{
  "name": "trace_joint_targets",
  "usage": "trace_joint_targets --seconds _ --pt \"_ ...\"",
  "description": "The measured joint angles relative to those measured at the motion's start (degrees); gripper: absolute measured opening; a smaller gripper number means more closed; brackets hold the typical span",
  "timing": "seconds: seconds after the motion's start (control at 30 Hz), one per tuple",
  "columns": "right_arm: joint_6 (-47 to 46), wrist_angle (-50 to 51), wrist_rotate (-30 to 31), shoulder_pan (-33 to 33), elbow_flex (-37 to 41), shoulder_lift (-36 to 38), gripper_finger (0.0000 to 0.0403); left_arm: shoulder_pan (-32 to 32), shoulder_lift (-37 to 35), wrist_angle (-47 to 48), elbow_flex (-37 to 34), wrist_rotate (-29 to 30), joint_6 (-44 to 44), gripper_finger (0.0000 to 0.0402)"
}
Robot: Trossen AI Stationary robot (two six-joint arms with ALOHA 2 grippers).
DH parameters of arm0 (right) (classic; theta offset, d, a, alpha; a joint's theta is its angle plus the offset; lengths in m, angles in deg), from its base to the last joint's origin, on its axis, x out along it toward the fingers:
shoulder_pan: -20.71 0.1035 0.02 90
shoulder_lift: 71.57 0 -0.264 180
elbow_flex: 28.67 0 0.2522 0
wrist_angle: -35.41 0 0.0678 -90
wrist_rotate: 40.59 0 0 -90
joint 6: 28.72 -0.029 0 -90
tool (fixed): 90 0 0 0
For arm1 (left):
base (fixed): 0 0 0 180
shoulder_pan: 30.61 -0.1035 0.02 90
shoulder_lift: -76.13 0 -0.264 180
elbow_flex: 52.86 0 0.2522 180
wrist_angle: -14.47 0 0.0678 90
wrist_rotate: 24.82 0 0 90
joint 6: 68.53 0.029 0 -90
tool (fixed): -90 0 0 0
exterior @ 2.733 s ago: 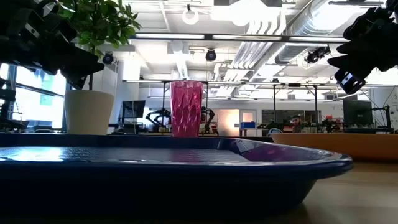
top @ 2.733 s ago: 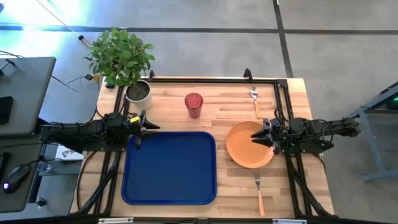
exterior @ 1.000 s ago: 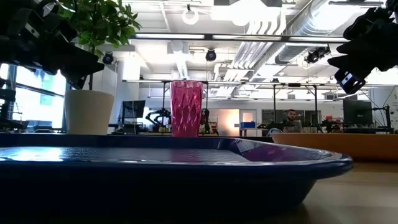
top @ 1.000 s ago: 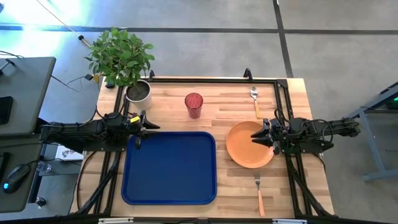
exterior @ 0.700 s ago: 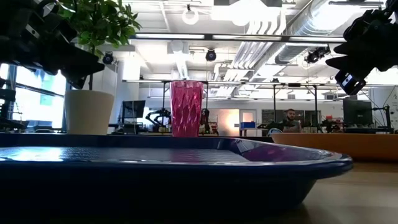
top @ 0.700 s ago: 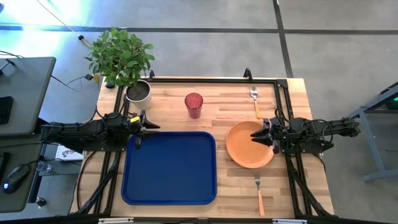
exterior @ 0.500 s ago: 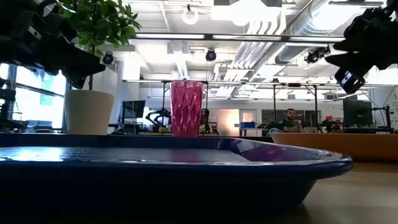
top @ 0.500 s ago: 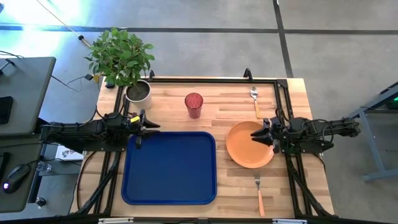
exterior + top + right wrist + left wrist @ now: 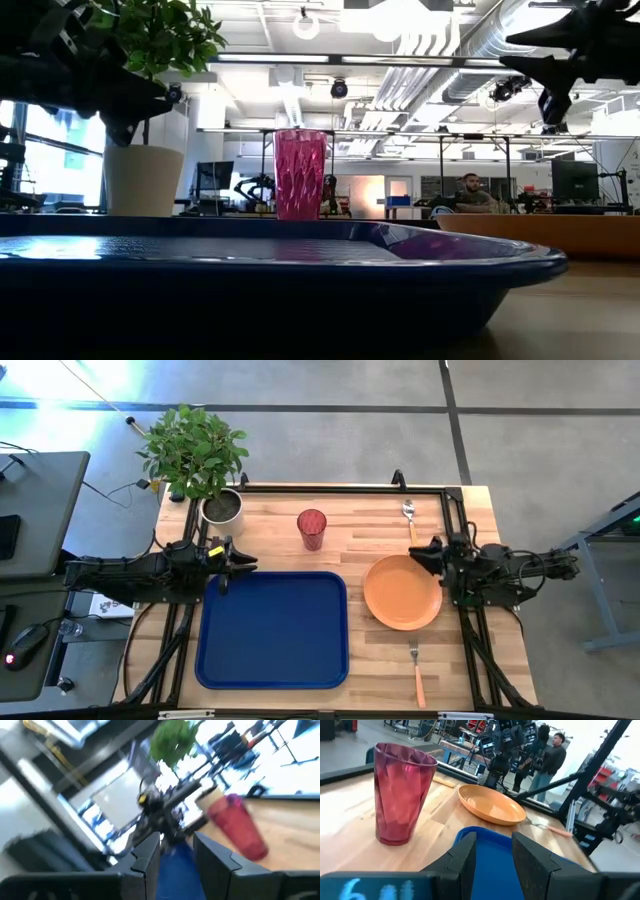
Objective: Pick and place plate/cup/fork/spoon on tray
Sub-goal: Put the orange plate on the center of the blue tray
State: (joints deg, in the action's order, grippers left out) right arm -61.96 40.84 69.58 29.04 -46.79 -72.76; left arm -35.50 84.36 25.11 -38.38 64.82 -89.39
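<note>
The right pincer [image 9: 424, 553] hangs over the far right rim of the orange plate [image 9: 402, 592], its two dark fingers [image 9: 148, 855] a narrow gap apart with nothing between them. The left pincer [image 9: 234, 562] waits above the table [image 9: 370, 520] at the far left corner of the dark blue tray [image 9: 272, 628]; its fingers [image 9: 464, 856] are likewise slightly parted and hold nothing.

In the high view the tray lies flat on the wooden table, left of centre and toward the near edge, with no tableware on it. The plate rests on the table just to the tray's right, apart from its rim. The translucent red ribbed cup [image 9: 311, 528] stands upright beyond the tray's far edge, between the white plant pot [image 9: 222, 508] with its leafy green plant [image 9: 193, 450] and the spoon [image 9: 410, 521]. The spoon lies at the far right of the table, bowl away from the plate and yellow-orange handle pointing toward it. The fork [image 9: 416, 670] lies near the table's front edge, on the near side of the plate, tines toward the plate and orange handle toward the edge.

In the low view the cup [image 9: 300, 173] shows upright behind the tray's rim [image 9: 420, 262], and a person [image 9: 466, 190] sits far off in the room behind.
</note>
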Motion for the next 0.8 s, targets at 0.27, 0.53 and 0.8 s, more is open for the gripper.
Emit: trace_joint_targets --seconds 0.27,0.53,0.8 --pt "2.72 -8.34 4.69 0.0 0.0 -0.02 0.011 0.01 0.0 -0.32 -0.01 0.0 -2.05 0.0115" --pt "1.19 -10.54 5.76 -0.09 -4.07 -0.4 0.011 -0.01 0.0 -1.3 -0.01 0.0 -10.19 0.0115" --pt "0.02 16.21 5.54 -0.09 -21.23 -8.61 0.011 0.01 0.02 -1.35 -0.01 0.0 -18.04 0.0115"
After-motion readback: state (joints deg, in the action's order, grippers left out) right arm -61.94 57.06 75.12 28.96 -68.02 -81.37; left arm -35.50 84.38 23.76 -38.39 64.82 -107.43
